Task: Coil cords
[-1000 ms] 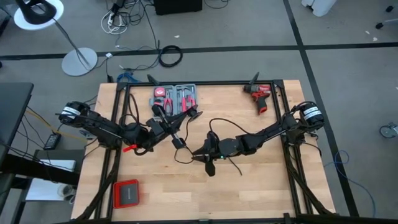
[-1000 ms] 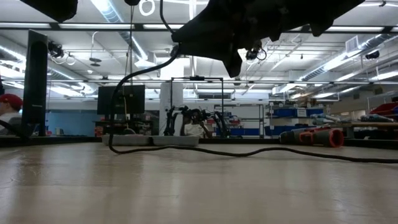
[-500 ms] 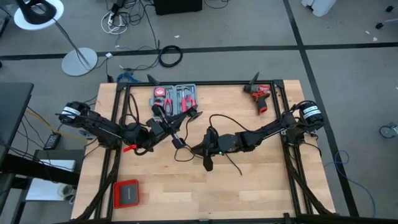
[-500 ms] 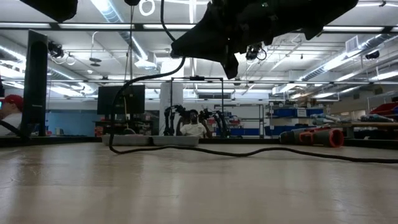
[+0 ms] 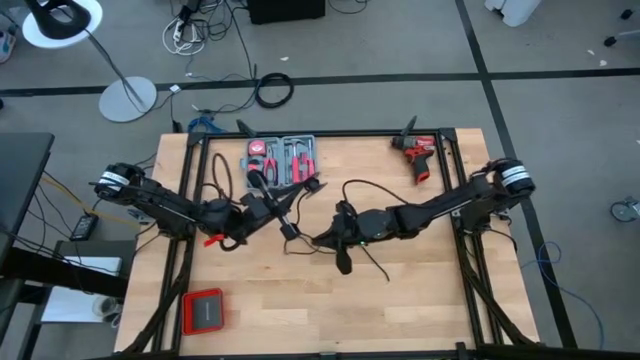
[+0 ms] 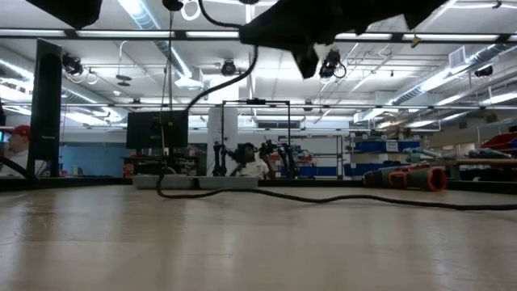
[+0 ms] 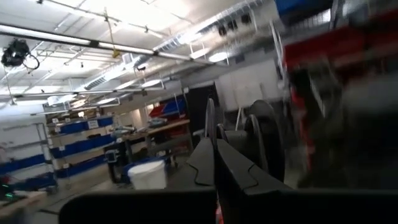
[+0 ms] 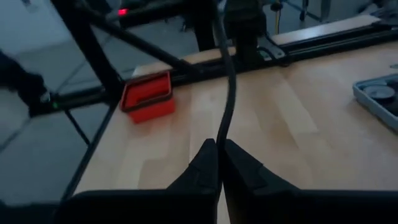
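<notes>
Between the right hand's [image 8: 217,158] closed fingers, black cord [image 8: 229,93] pinched, left hand [image 7: 216,163] closed nearby.

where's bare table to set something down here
Bare wood runs along the near edge, right of the flat red box, and at the right between the red drill and the right arm. The middle is crowded: both grippers, the thin black cable, the grey tool case.

Bare wood along table [image 5: 400,310] front, red box [image 5: 203,312] at left corner
</notes>
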